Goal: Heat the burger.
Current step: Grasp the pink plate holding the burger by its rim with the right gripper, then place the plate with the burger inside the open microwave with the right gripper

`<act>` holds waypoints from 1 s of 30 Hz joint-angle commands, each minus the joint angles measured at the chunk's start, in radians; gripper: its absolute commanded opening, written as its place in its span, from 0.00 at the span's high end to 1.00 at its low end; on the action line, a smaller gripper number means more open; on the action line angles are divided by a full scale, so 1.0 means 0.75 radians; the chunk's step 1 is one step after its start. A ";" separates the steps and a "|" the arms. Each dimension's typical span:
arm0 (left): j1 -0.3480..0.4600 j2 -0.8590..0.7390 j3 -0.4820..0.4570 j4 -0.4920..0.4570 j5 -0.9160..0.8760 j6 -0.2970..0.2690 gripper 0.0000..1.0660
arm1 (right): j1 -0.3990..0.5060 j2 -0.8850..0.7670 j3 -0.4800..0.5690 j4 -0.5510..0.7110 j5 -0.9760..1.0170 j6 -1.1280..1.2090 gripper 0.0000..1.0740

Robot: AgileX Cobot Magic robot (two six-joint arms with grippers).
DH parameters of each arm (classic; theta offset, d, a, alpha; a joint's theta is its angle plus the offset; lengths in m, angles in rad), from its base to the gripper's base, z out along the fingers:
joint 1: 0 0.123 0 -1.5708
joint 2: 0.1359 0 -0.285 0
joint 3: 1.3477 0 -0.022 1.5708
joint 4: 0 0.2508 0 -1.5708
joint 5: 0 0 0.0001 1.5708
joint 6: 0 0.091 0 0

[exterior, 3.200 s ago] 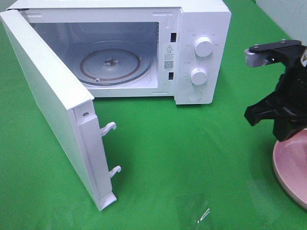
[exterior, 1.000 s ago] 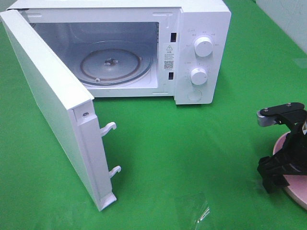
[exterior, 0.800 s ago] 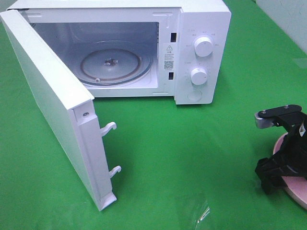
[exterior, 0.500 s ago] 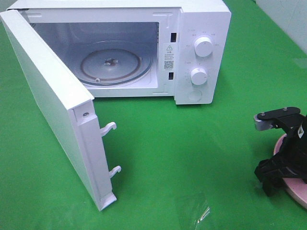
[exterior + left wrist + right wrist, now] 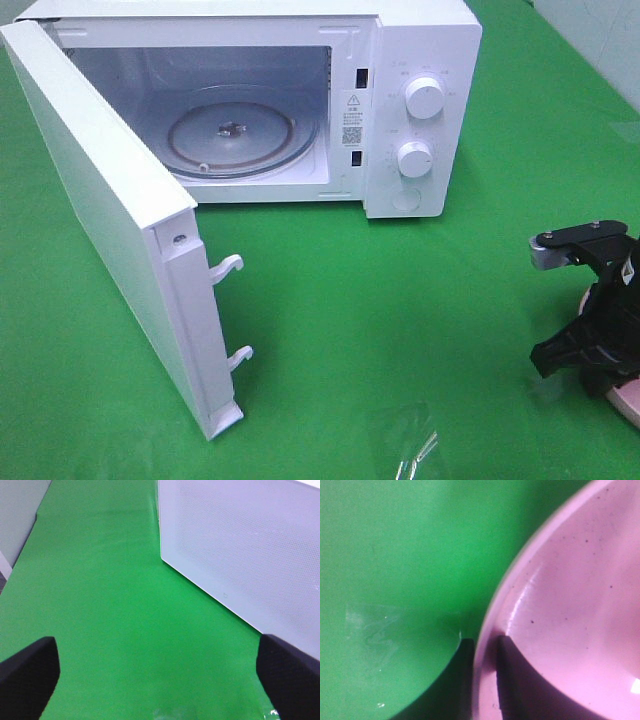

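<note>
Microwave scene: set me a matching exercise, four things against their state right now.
Things:
1. microwave door
2. glass turntable
3. pink plate
4. left gripper

States:
A. rim pinched by the right gripper
B. swung open
C. open, holding nothing
D. bare, inside the oven

Pairs: 1-B, 2-D, 3-A, 4-C

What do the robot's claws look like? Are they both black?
Yes, both are black. The right claw is chunky and angular, with a silver-grey bracket dotted with small screws on top and a little white mark on its side. The left claw shows only two rounded black fingertips.
</note>
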 commanded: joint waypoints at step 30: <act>0.000 -0.001 0.003 -0.007 -0.001 0.000 0.06 | 0.120 -0.069 0.009 -0.192 0.159 0.201 1.00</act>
